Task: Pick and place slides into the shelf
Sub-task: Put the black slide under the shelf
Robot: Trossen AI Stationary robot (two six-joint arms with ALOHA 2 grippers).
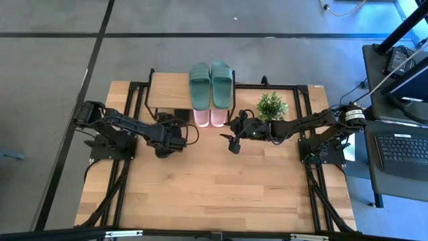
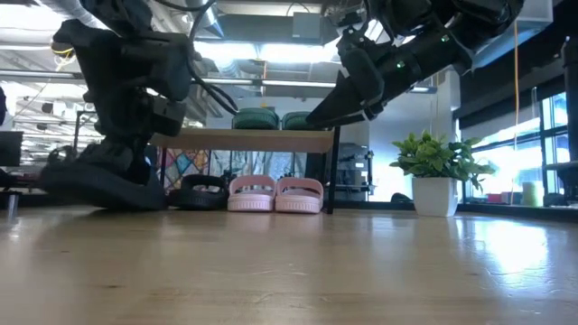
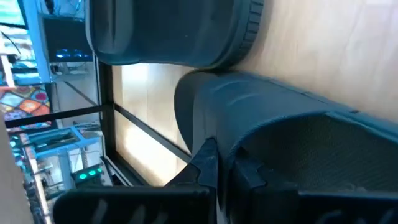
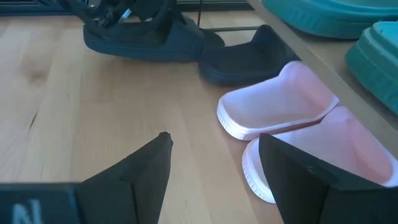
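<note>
The shelf [image 1: 170, 89] stands at the table's far edge. Two dark green slides [image 1: 210, 84] lie on its top board and two pale pink slides [image 1: 209, 118] sit side by side under it [image 4: 292, 118]. One black slide [image 4: 245, 59] lies on the table under the shelf, left of the pink pair. My left gripper [image 1: 175, 137] is shut on the other black slide [image 4: 143, 38], just in front of the shelf. My right gripper [image 4: 214, 146] hangs open above the table, in front of the pink slides and touching nothing. My left gripper has the black slide by its strap [image 3: 249, 99], coming down on it from above and from the table's left. In its wrist view one finger [image 3: 208, 168] lies against the strap's edge; the other is in view too. The sole [image 2: 99, 194] is tilted, just off the table.
A small potted plant [image 1: 272, 106] stands right of the shelf, close to my right arm. The wooden table [image 1: 214, 194] stretches toward the near edge in front of both grippers. A black frame runs around the table's sides.
</note>
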